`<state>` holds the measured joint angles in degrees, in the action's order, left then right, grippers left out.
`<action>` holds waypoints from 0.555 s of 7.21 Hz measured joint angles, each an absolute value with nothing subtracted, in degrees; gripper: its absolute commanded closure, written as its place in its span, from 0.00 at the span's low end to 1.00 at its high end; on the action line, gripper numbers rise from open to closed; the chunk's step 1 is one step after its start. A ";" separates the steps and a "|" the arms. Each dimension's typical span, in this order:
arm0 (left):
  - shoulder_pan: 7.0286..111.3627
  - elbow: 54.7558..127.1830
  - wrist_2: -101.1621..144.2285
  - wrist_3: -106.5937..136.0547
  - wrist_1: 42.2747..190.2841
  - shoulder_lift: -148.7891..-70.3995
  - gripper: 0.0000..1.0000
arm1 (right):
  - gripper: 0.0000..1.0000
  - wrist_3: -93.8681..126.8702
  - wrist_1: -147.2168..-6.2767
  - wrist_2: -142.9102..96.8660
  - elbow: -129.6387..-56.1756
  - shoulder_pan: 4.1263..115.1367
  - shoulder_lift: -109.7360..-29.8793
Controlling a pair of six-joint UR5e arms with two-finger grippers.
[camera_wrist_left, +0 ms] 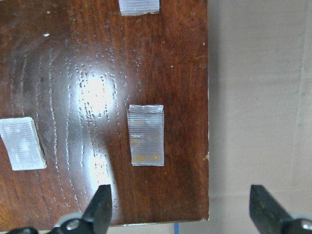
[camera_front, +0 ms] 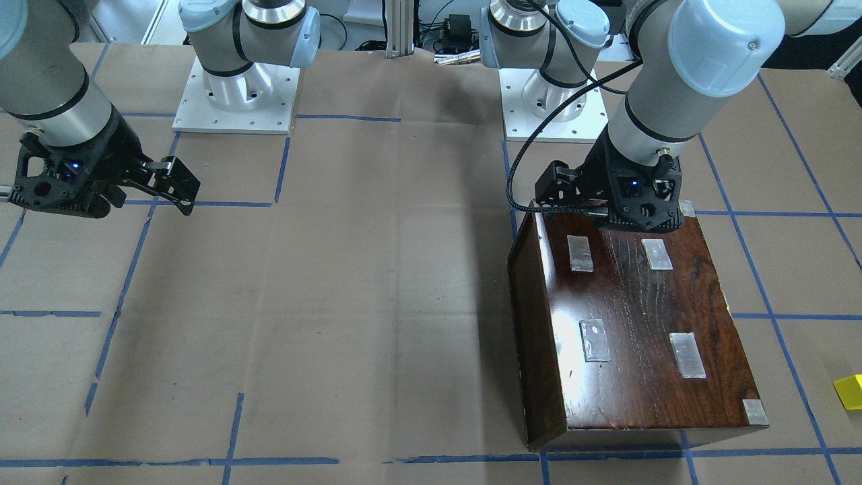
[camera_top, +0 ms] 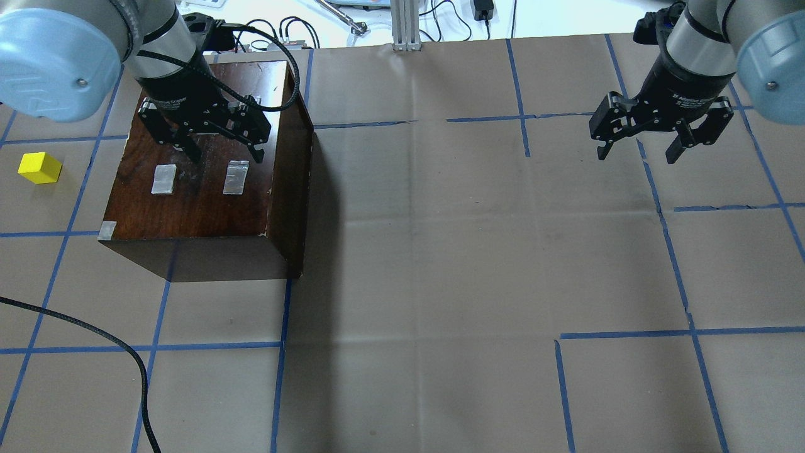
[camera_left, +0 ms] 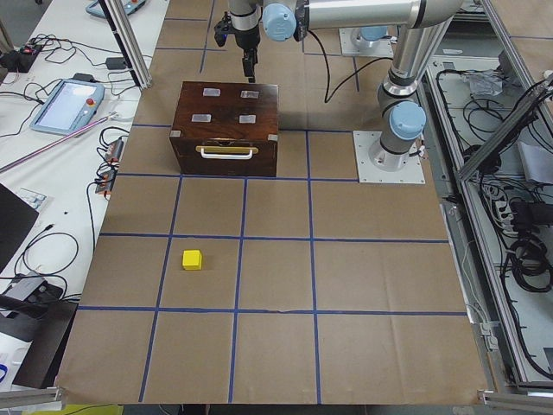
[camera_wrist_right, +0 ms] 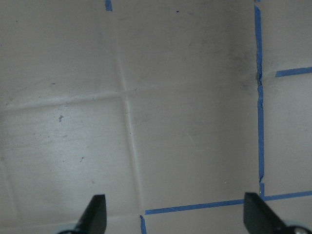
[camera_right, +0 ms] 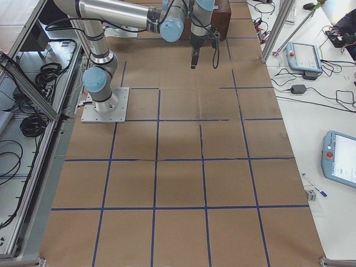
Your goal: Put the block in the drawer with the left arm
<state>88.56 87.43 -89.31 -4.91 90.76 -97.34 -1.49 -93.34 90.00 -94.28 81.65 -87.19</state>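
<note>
The yellow block point(camera_top: 39, 168) lies on the paper-covered table beside the dark-brown box point(camera_top: 201, 207); it also shows in the front view point(camera_front: 850, 392) and the left view point(camera_left: 192, 258). The drawer is shut inside the box; only its dark front with a pale handle point(camera_left: 226, 153) shows. My left gripper point(camera_top: 225, 152) is open and empty, pointing down just above the box top point(camera_wrist_left: 87, 73), near its edge, far from the block. My right gripper point(camera_top: 638, 152) is open and empty above bare table on the far side.
Several grey tape patches point(camera_top: 236, 177) are stuck on the box top. A loose black cable point(camera_top: 126, 352) hangs above the table near the front left. Blue tape lines point(camera_top: 666, 239) grid the paper. The arm bases point(camera_front: 236, 94) stand at the robot's edge.
</note>
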 measured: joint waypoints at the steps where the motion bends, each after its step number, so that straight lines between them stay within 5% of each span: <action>1: 88.45 87.76 -89.35 -5.07 90.77 -97.09 0.01 | 0.00 -1.49 -93.34 90.00 -94.28 81.65 -87.19; 4: 88.34 88.73 -89.33 -5.43 90.45 -96.65 0.01 | 0.00 -1.46 -93.34 90.00 -94.29 81.65 -87.19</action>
